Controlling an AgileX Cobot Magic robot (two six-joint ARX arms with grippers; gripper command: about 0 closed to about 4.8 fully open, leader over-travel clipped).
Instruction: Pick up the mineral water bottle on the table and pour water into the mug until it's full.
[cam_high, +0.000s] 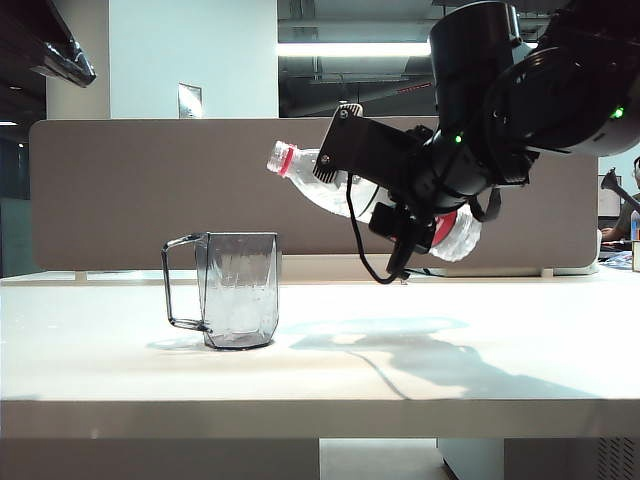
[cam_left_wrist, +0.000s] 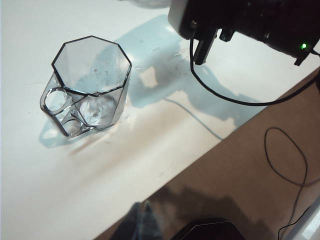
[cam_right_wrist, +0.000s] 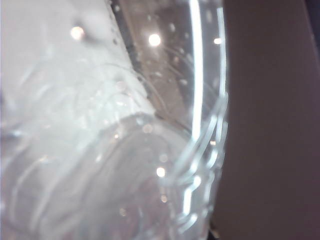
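Note:
The smoky-grey faceted mug (cam_high: 240, 290) stands upright on the off-white table (cam_high: 480, 370), handle to the left. Up to its right, my right gripper (cam_high: 398, 200) is shut on the mineral water bottle (cam_high: 312, 182). The bottle is tilted with its base low, and its red-ringed neck points left, above the mug's right rim. No stream of water shows between them. In the right wrist view the clear bottle (cam_right_wrist: 125, 150) fills the picture. The left wrist view looks down on the mug (cam_left_wrist: 90, 85), droplets inside it. My left gripper (cam_left_wrist: 145, 222) is a dark blur at that picture's edge, well away from the mug.
A brown-grey divider panel (cam_high: 120, 190) backs the table. A black cable (cam_high: 365, 255) hangs in a loop from the right arm (cam_left_wrist: 240, 20) towards the tabletop. The arm's shadow (cam_high: 400, 345) lies right of the mug. The thick front edge (cam_high: 300, 415) runs across the near side.

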